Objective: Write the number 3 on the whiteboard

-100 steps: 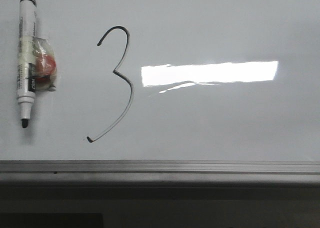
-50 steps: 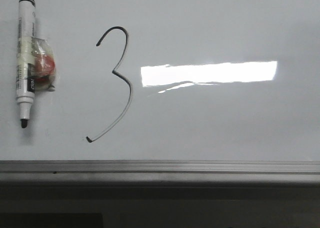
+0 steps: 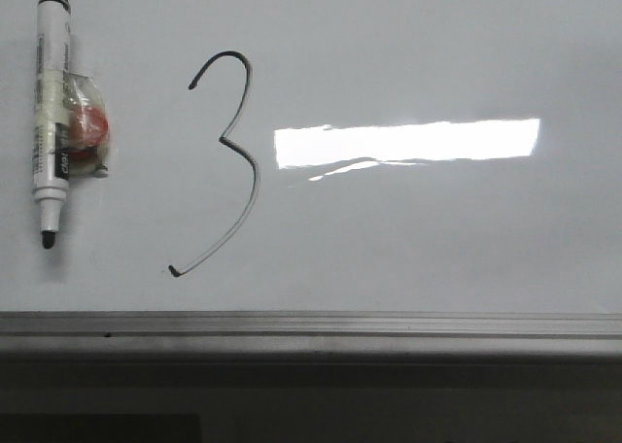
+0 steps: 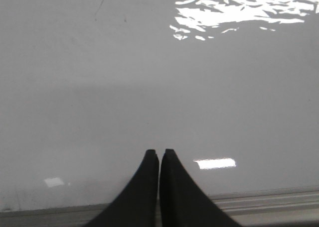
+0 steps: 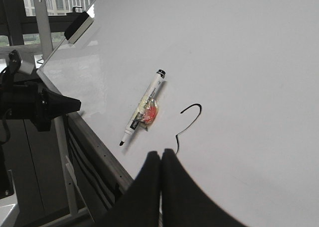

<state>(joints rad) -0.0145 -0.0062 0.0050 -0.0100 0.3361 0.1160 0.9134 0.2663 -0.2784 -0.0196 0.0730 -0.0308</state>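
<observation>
Sitting drawn on the whiteboard [image 3: 408, 45], the number 3 [image 3: 225, 161] is a thin black-grey line, tall and slanted, hooked top, long lower tail ending near the board's grey metal edge strip [image 3: 311, 324]. Landmark is the 3: just to its left, apart from it, a white marker pen [image 3: 51, 113] lies along the board, black cap end up, dark tip down, with a clear plastic wad holding something red [image 3: 86, 132] stuck to its right side. To the right of the 3, close to its middle bend, a bright rectangular light reflection [image 3: 406, 142]. Below the 3, the edge strip, then dark space. Right wrist view: right gripper [image 5: 160, 155] with both black fingers pressed together, nothing between them, hanging off the board just beside the 3's lower part, which the fingers hide; the pen lies a bit further off. Left wrist view: left gripper [image 4: 159, 152] also clenched tight and empty, over bare board; the 3 is not in that view. A dark arm [image 5: 35, 107] shows past the board's edge in the right wrist view.
</observation>
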